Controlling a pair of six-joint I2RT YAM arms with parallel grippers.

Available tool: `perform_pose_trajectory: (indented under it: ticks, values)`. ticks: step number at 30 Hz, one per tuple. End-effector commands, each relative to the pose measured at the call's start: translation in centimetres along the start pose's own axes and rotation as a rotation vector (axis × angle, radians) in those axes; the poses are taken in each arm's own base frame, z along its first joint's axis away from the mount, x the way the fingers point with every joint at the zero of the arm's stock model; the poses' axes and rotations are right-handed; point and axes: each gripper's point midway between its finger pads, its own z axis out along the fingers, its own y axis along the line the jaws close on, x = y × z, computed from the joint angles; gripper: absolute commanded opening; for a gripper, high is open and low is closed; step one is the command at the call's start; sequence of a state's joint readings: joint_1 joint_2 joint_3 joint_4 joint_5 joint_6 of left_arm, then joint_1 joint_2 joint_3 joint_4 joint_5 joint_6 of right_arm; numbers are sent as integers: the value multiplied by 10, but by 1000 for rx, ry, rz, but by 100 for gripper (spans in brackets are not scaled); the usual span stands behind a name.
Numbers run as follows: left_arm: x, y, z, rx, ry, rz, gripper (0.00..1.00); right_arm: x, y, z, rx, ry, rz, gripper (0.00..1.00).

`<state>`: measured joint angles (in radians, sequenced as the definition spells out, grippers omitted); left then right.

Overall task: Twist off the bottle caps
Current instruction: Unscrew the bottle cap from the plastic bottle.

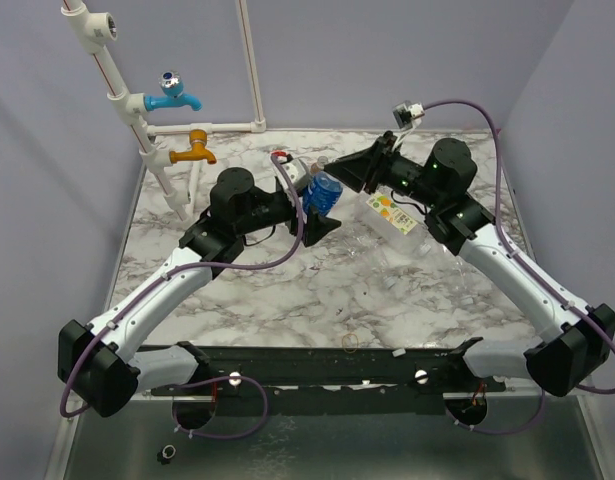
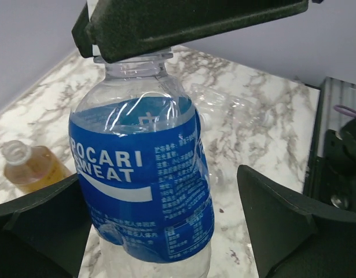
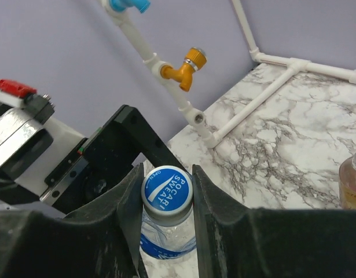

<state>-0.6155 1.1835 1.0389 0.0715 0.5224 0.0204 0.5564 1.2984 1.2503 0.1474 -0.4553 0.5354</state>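
Observation:
A blue-labelled bottle (image 2: 143, 185) stands upright between the fingers of my left gripper (image 2: 160, 231). The left finger is against it and the right finger (image 2: 287, 226) is a small gap away. In the top view the bottle (image 1: 324, 192) is at mid-table, with my left gripper (image 1: 312, 205) around its body. My right gripper (image 3: 166, 179) comes from the side and is shut on its blue-and-white cap (image 3: 167, 188). My right gripper (image 1: 339, 172) hides the cap in the top view. An amber bottle (image 2: 30, 168) with a bare neck stands nearby.
A squarish clear bottle (image 1: 397, 220) lies right of the grippers, and a plain clear bottle (image 2: 224, 107) lies behind the held one. A blue tap (image 1: 172, 95) and an orange tap (image 1: 197, 150) sit on white pipe at the back left. A thin ring (image 1: 351, 341) lies near the front.

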Motion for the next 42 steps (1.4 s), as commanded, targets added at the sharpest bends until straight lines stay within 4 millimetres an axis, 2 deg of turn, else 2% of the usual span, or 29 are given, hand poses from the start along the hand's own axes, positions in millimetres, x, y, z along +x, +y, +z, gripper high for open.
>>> perform_pose_trajectory:
  ticks: [1, 5, 9, 18, 23, 26, 27, 28, 30, 31, 32, 35, 42]
  values:
    - [-2, -38, -6, 188, 33, -90, 98, -11, 43, -18, -203, -43, -168, 5]
    - [-2, -49, -11, 239, 49, -118, 99, -9, 60, -29, -284, -42, -212, 3]
    - [-4, -55, -11, 282, 54, -147, 97, -8, 66, -33, -316, -44, -231, 3]
    - [-23, -47, -10, 281, 27, -192, 75, -6, 61, -38, -271, -16, -292, 0]
    - [-19, -47, -8, 284, 28, -183, 48, -5, 60, -36, -271, -5, -281, 1]
    - [-16, -42, -7, 262, 29, -173, 47, -3, 58, -33, -268, 5, -270, 1]
    - [-15, -41, -6, 256, 30, -169, 46, -3, 57, -32, -262, 5, -264, 3]
    - [-15, -40, -6, 250, 30, -166, 46, -3, 53, -30, -246, 5, -255, 12]
    - [-13, -37, -5, 235, 32, -160, 42, -10, 42, -25, -172, -14, -222, 45]
    - [-12, -34, -4, 223, 32, -152, 41, -16, 36, -22, -126, -31, -199, 57]
    - [-10, -31, -3, 205, 34, -143, 39, -24, 27, -19, -66, -60, -165, 63]
    - [-8, -16, 1, 131, 20, -104, 30, -37, 11, -10, 43, -97, -75, 66]
    - [-11, 14, 6, -30, -2, -78, 23, -36, 3, 6, 58, -73, -15, 63]
